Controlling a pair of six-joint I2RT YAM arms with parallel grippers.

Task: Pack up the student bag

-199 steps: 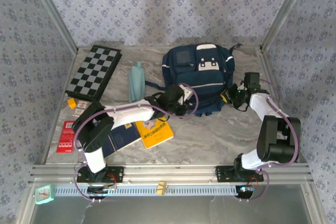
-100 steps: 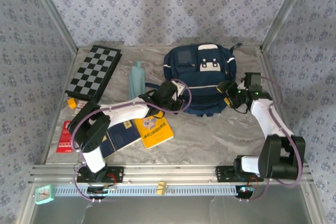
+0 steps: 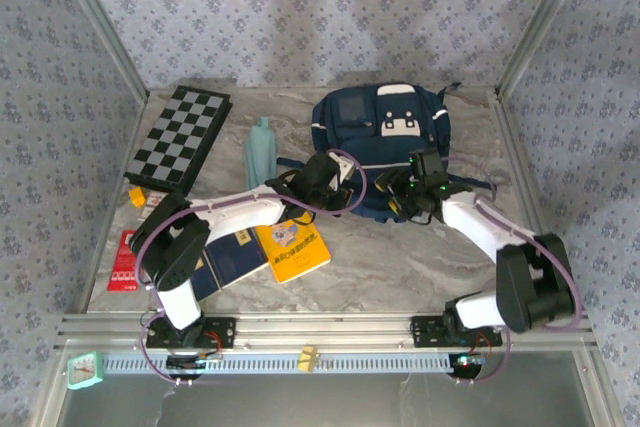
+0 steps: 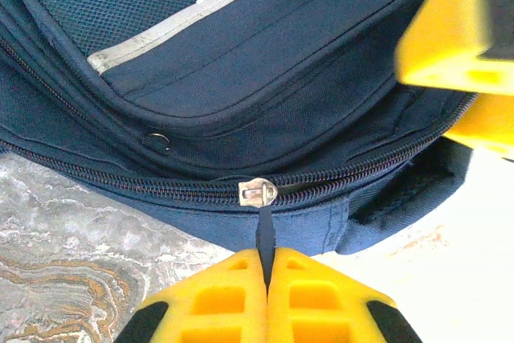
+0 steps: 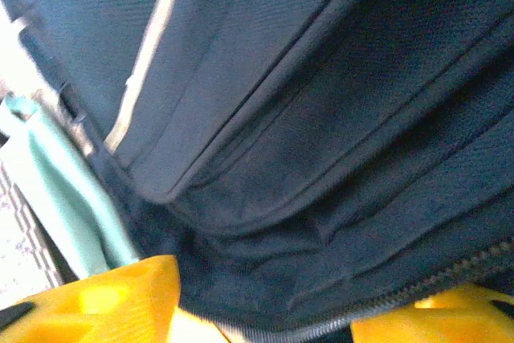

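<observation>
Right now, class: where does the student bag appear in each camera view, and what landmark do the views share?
Top external: student bag at centre, toward the far wall.
Left wrist: across the upper half.
Right wrist: across most of the frame.
Shared landmark: its white stripe.

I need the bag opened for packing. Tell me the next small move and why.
Probably close the right tool on the bag's lower edge to brace it. The left tool is shut on the zipper pull, the zipper looks closed, and the right tool's fingers straddle the fabric; whether they pinch it I cannot tell.
</observation>
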